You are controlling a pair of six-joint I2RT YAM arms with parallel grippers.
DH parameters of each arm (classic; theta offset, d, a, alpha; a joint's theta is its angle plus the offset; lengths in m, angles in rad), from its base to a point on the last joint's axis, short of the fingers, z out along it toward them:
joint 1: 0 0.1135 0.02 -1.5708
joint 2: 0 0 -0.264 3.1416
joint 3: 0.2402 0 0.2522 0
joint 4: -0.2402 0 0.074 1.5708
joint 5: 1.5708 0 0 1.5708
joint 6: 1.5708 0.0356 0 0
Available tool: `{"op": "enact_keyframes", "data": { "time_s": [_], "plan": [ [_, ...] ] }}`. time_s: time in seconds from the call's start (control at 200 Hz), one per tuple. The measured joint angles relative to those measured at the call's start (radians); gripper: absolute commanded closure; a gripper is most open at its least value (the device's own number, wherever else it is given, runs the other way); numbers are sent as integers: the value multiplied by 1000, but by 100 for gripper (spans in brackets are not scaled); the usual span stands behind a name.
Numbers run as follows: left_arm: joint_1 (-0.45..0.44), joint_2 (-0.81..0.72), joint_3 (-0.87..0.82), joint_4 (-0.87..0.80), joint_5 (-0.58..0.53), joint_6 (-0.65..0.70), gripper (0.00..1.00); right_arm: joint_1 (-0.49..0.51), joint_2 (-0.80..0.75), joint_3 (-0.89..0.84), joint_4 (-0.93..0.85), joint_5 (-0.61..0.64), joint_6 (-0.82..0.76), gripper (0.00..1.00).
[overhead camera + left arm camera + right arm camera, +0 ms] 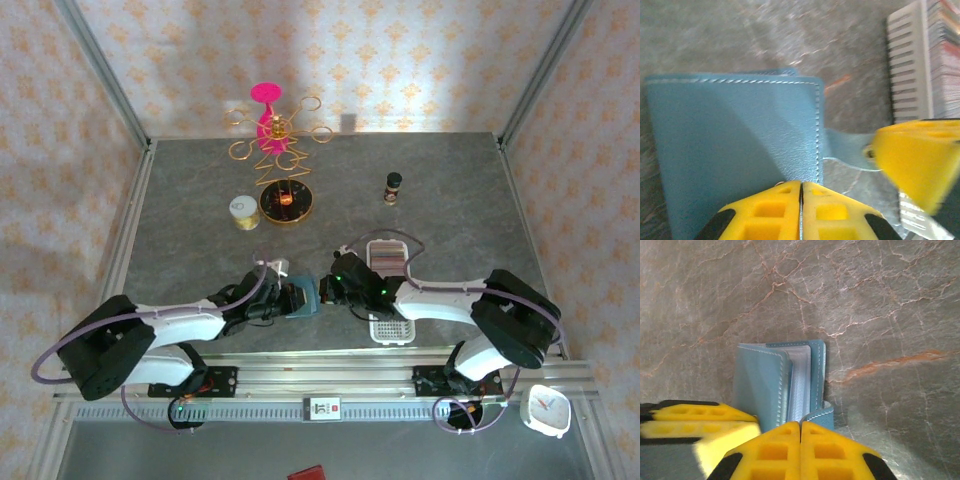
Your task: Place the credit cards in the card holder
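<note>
Top external view: a small teal-blue stitched folding card holder (307, 298) is being held between the two arms, close to the middle of the near edge of the grey marbled tabletop (450, 200). Just beside it, toward the right edge, a long white slotted plastic tray (391, 328) is lying, and the thin flat credit cards (387, 255) are being stored in its far end. None is being carried yet.

In the left wrist view the left claw (801, 192) is being shown with its yellow fingers pressed together to a hairline against the face of the outer cover. No edge is being nipped between them. The right claw (801, 432) is likewise being shown fully closed. The little closing tab (847, 150) is running straight into its fingertips, so the tab is judged to be pinched there.

This hold is judged to be for opening. The tab is being held almost still by the right claw, and the cover is not being gripped by the left. In the right wrist view the pale inner sleeves (800, 380) are being exposed between the covers. The cards are probably being left in the tray until a pocket is reachable. Such thin edges are likely to slip, so a gentle pull is being called for.
</note>
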Motion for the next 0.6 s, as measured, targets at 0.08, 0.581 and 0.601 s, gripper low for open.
{"op": "enact_keyframes", "data": {
  "time_s": [0.08,0.581,0.601],
  "plan": [
    [0,11,-17,34,0,-8,91,0,0,0,-1,0,4,85],
    [0,-95,-54,-6,-23,-14,100,0,0,0,-23,4,-4,84],
    [0,-101,-54,-10,-25,-14,100,0,0,0,-23,4,-3,84]
  ]
}}
